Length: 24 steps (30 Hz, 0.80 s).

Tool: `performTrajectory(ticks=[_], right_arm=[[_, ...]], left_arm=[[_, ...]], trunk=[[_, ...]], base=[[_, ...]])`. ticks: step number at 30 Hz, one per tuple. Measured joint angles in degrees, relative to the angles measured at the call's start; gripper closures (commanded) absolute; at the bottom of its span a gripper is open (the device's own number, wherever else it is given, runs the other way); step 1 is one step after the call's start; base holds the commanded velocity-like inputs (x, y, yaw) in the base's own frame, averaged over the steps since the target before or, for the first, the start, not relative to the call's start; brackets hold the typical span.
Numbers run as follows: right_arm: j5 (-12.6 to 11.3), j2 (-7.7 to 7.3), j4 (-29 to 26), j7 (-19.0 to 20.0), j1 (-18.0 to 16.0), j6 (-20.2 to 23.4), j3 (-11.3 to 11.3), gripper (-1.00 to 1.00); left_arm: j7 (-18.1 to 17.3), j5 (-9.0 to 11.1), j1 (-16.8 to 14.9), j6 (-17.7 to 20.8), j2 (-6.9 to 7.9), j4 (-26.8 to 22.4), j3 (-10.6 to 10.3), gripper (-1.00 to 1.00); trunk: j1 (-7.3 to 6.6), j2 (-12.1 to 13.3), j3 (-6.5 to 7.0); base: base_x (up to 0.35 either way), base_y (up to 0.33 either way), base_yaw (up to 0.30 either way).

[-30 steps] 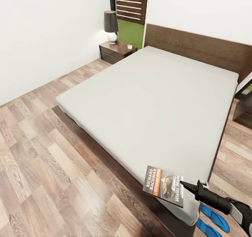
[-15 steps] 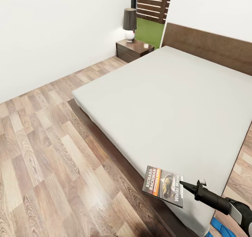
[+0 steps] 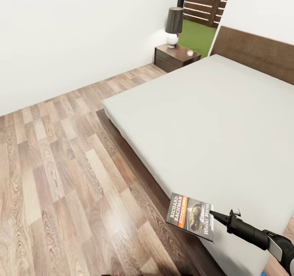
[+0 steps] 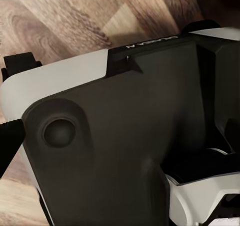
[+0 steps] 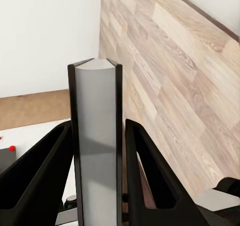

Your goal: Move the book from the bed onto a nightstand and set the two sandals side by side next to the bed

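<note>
My right gripper [image 3: 213,215] is shut on the book [image 3: 190,217], a dark paperback with an orange title band, and holds it level in the air over the near edge of the bed [image 3: 212,121]. In the right wrist view the book [image 5: 96,151] stands edge-on between the two black fingers [image 5: 42,176], with my right gripper [image 5: 98,126] clamped on it. A dark nightstand [image 3: 176,58] stands at the bed's far left corner beside the headboard [image 3: 257,51]. The blue sandals are almost out of view.
A dark-shaded lamp [image 3: 174,23] and a small white object [image 3: 190,53] sit on the nightstand. Wood-plank floor [image 3: 53,165] runs between the bed and the white wall [image 3: 73,35]. The left wrist view shows my own grey and white body [image 4: 130,136] over the floor.
The whole picture has shifted right, so the camera has turned left. The book stays in my right gripper at the same spot in the picture. The sandals are now almost out of frame.
</note>
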Motion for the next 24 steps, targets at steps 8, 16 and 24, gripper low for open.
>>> performTrajectory(ticks=[8,16,24], right_arm=[[0.0,0.00,0.0,0.0,0.0,0.0,0.0,1.00],[0.0,0.00,0.0,0.0,0.0,0.0,0.0,1.00],[0.0,0.00,0.0,0.1,0.0,0.0,0.0,1.00]], left_arm=[[0.0,0.0,0.0,0.0,0.00,0.0,0.0,-1.00],[0.0,0.0,0.0,0.1,0.00,0.0,0.1,-1.00],[-0.1,0.0,0.0,0.2,0.00,0.0,0.1,-1.00]], trunk=[[0.00,0.0,-0.33],[0.00,0.0,-0.66],[-1.10,2.0,-0.10]], base=[[0.000,0.000,0.266],[0.000,0.000,0.266],[0.000,0.000,0.266]])
